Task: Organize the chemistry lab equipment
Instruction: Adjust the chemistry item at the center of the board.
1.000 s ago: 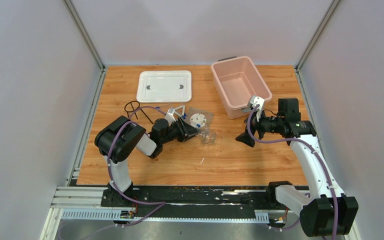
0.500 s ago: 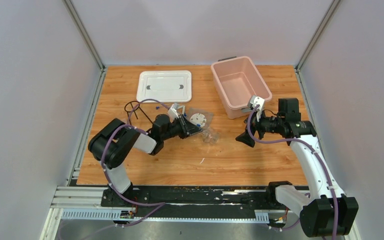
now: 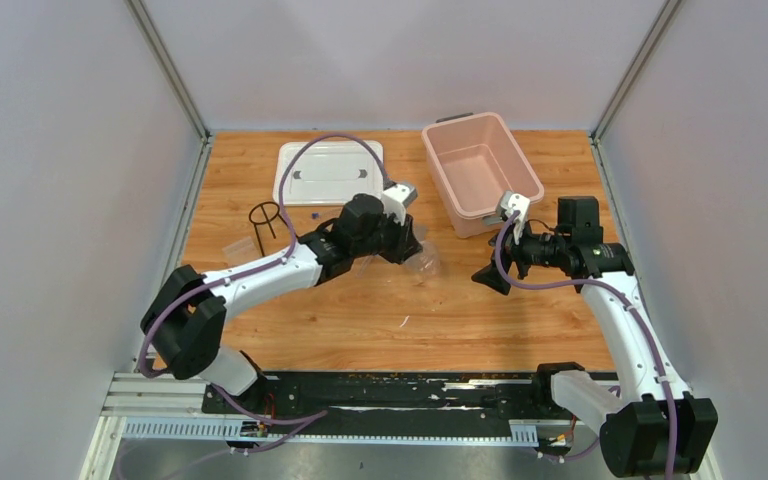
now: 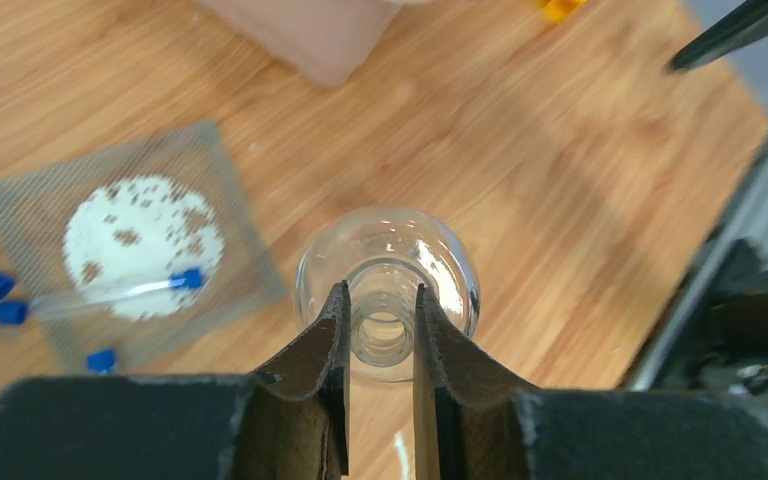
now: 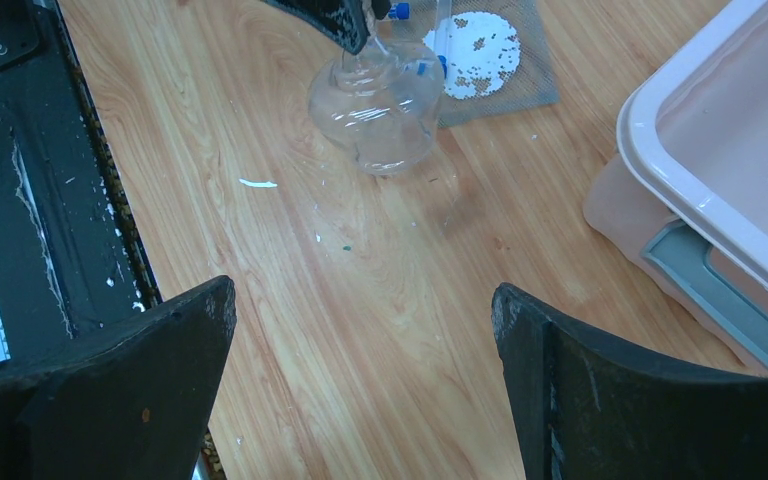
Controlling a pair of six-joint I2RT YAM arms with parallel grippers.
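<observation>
The left claw (image 4: 380, 312) pinches the neck of a clear round-bottomed flask (image 4: 392, 243), which seems to hang just above the wooden surface (image 4: 580, 200), near the mesh square with a white disc (image 4: 140, 235). Thin-walled and glossy, it looks light, slippery and breakable. The neck under the lip seems the one sure hold, squeezed gently. The right claw (image 5: 362, 295) gapes wide, holding nothing, beside the pink bin (image 5: 700, 120).

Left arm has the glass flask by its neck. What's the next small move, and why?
Probably set the clear round glass flask upright on the table where it is and let go. The left gripper has its fingers clamped on the flask's neck, the flask hangs just above the table, and the right gripper is open and empty, so nothing else looks ready to move.
</observation>
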